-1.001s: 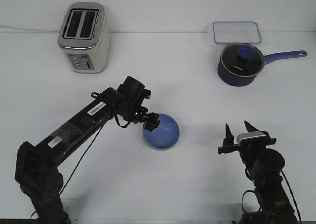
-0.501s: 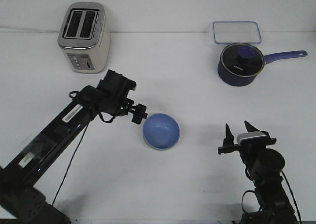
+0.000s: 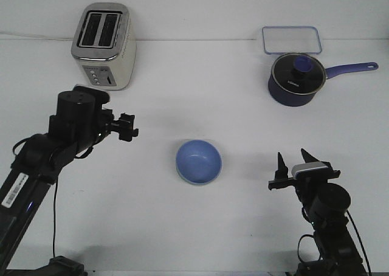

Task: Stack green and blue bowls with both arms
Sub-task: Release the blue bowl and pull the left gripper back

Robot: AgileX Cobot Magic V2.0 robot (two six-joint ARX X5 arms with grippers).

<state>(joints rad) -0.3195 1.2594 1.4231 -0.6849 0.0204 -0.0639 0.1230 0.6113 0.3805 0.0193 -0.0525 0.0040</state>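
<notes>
Front view of the white table [image 3: 200,227]. The blue bowl [image 3: 199,162] sits upright near the centre of the table, between the two arms and touched by neither; only a blue bowl is distinguishable from this angle. The left gripper [image 3: 127,127] is raised at the left, well apart from the bowl, pointing toward the middle; its fingers read as a dark cluster, so whether they are apart or together cannot be told. The right gripper [image 3: 293,165] stands near the front right with its pointed fingers spread and nothing between them. At the back: a toaster [image 3: 102,45] at left, and a navy saucepan [image 3: 296,78] with a clear container [image 3: 291,40] behind it at right.
</notes>
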